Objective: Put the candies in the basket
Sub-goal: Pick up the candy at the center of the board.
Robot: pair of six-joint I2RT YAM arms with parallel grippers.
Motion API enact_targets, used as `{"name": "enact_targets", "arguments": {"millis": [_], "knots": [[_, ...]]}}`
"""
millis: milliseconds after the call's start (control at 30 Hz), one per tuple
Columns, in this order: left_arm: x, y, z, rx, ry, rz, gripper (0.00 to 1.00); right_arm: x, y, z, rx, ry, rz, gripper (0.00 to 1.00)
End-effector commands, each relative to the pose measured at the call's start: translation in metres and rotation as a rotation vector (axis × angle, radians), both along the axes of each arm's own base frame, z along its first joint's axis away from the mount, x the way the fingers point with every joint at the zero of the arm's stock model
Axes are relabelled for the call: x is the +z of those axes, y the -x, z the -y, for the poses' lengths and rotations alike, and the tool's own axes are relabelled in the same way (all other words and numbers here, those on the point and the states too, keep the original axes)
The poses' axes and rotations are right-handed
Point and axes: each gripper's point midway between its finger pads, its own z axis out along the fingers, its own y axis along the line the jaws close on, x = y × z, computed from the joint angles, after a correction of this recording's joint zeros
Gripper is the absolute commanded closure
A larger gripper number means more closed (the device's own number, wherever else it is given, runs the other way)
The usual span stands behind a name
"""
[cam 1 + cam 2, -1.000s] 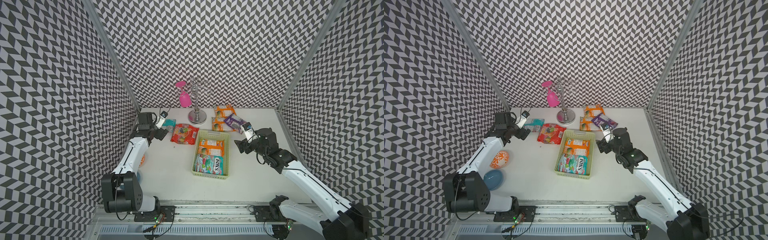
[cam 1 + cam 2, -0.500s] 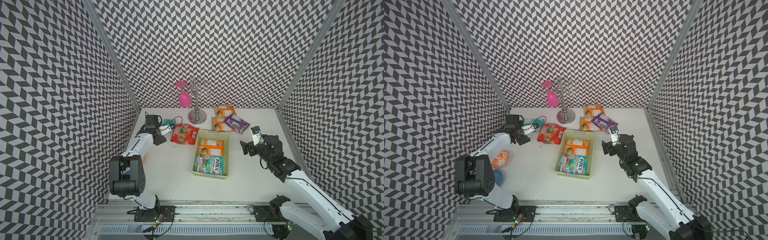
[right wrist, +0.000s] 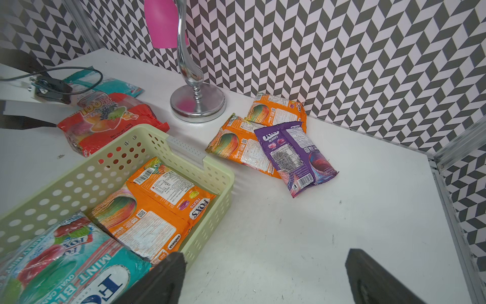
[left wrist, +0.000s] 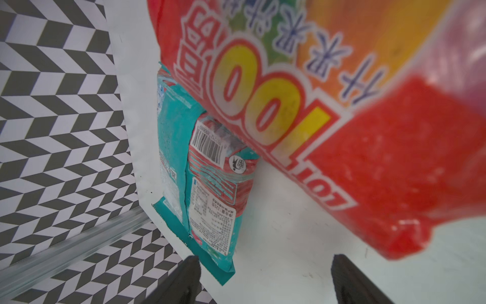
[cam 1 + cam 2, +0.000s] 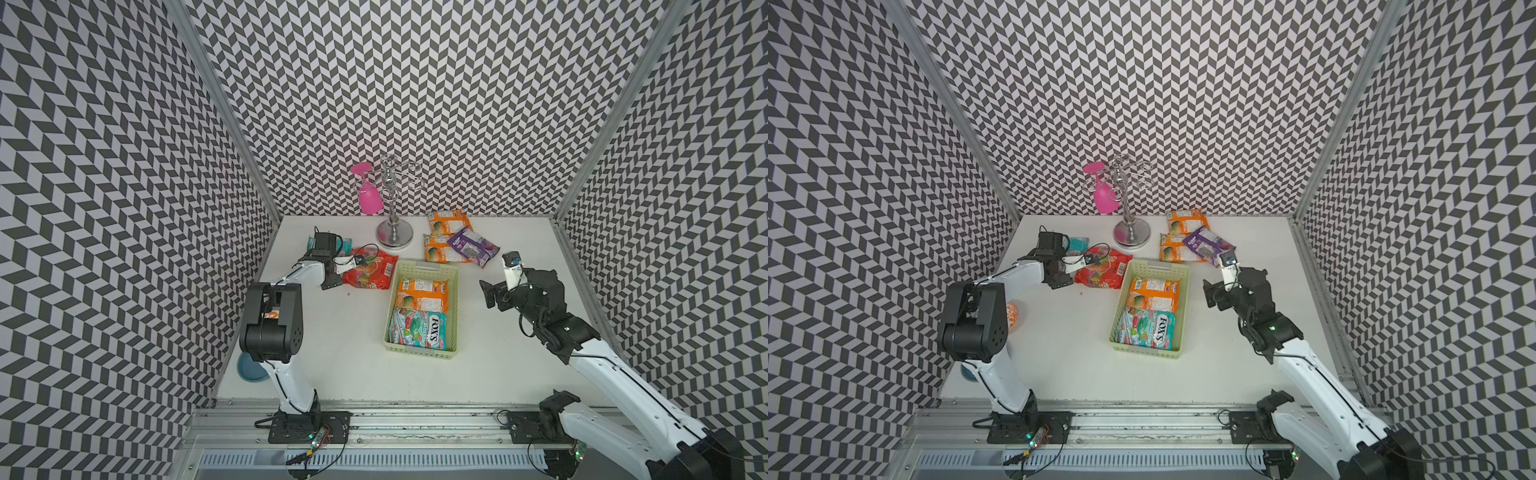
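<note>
Candies point(image 5: 423, 293) partly packed: five packets left outside the basket point(image 5: 426, 264)

At least two packets lay flat inside the pale green basket in both top views. An orange packet point(image 5: 1154, 293) was at its far end and a teal packet point(image 5: 417, 330) at its near end, the two touching. Whether another packet hid under the orange one could not be told.

Five were out on the white desk point(image 5: 332, 365). A red bag point(image 5: 370, 274) sat just beside the basket's far corner. A second teal packet point(image 4: 178, 158) lay behind it near the wall point(image 4: 52, 105), one end tucked under the bag's edge in the left wrist view. At the back, beside a chrome stand point(image 5: 395, 237) carrying a pink glass point(image 5: 369, 199), two orange packets point(image 5: 446, 220) overlapped, and a purple packet point(image 5: 471, 245) lay across them.

The left tool point(image 4: 265, 256) stood open and empty, low over the desk, with the second teal packet's corner just beside one finger and the red bag close by. The right tool point(image 3: 265, 252) was spread wide too, holding nothing. It was over bare desk next to the basket and apart from the orange and purple pile.

By this count the job looked less than half done. The left arm seemed placed for the teal packet or the red bag, and the back pile lay nearer the right arm. The red bag was the largest item and would likely take up much of the basket's free room.
</note>
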Motion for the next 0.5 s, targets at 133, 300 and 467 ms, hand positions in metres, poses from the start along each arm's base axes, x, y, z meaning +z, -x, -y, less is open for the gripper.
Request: {"name": "enact_targets", "arguments": {"millis": [133,300,467], "knots": [[0.0,-0.028,-0.008,0.0,-0.032,0.044,0.18,0.018,-0.004,0.003,-0.022,-0.026,0.07,0.01],[-0.008,-0.032,-0.007,-0.012,-0.016,0.027,0.22,0.016,-0.005,0.006,-0.032,-0.009,0.062,0.01],[-0.015,-0.037,-0.006,-0.023,0.008,0.025,0.26,0.018,-0.006,0.005,-0.033,-0.012,0.065,0.01]]}}
